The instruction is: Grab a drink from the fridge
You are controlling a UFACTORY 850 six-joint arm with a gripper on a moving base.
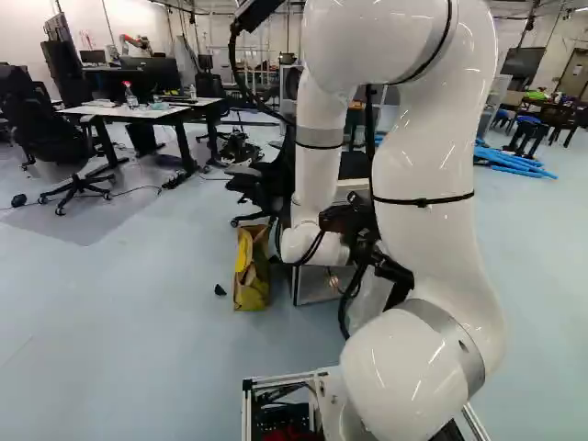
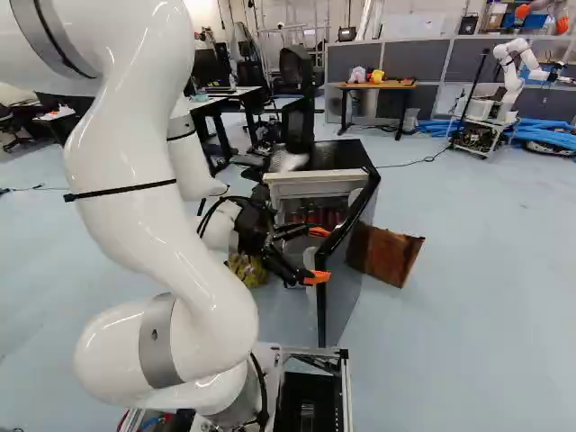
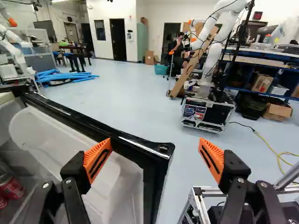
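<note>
In the right base view my gripper (image 2: 318, 255) stands open in front of the fridge (image 2: 315, 187), its orange pads at the free edge of the fridge door (image 2: 336, 241). The door is swung open and has a black frame. Seen from the wrist, the gripper (image 3: 155, 157) is wide open, and the corner of the door frame (image 3: 161, 154) shows between the two fingers, touching neither as far as I can tell. Red cans (image 3: 10, 187) are inside the fridge, beyond one finger. More red drinks (image 2: 313, 217) show behind the gripper in the right base view, partly hidden.
A yellow and brown bag (image 1: 250, 268) stands on the floor beside the fridge. A brown board (image 2: 387, 256) leans behind the door. An office chair (image 1: 262, 184) is near the fridge. Another robot (image 2: 507, 81) is farther back, with blue tubes (image 2: 545, 135) close to it.
</note>
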